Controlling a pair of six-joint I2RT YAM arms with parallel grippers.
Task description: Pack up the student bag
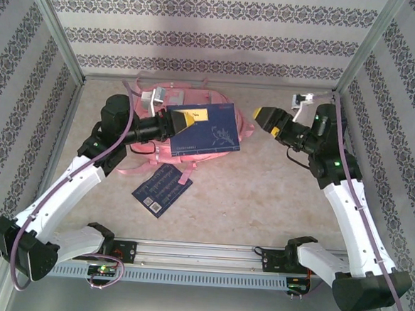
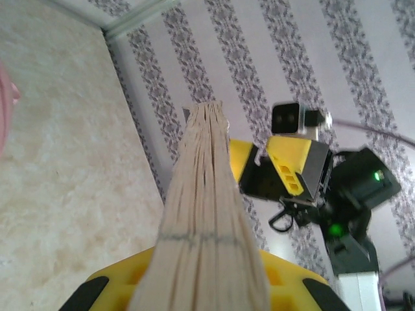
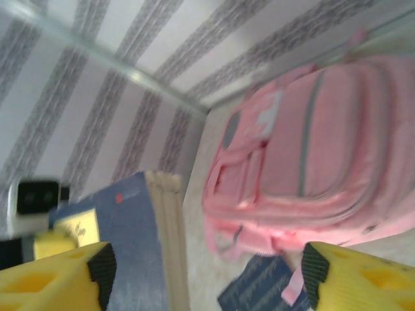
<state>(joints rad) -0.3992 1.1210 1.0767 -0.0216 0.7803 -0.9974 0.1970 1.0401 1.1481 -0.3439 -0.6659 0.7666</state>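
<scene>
The pink student bag (image 1: 204, 98) lies flat at the back of the table, partly covered by a large blue book (image 1: 212, 136). My left gripper (image 1: 185, 120) is shut on that book's left edge and holds it lifted over the bag. In the left wrist view the book's cream page edge (image 2: 204, 214) runs up from between the yellow fingers (image 2: 130, 285). My right gripper (image 1: 265, 119) hovers open and empty to the right of the bag, pointing at it. In its own view, the bag (image 3: 311, 149) and the held book (image 3: 123, 240) lie ahead of the open gripper (image 3: 204, 278).
A smaller dark blue book (image 1: 162, 189) lies flat on the table in front of the bag, beside a pink strap (image 1: 132, 168). Patterned walls with metal posts close in the back and sides. A metal rail (image 1: 200, 255) runs along the near edge.
</scene>
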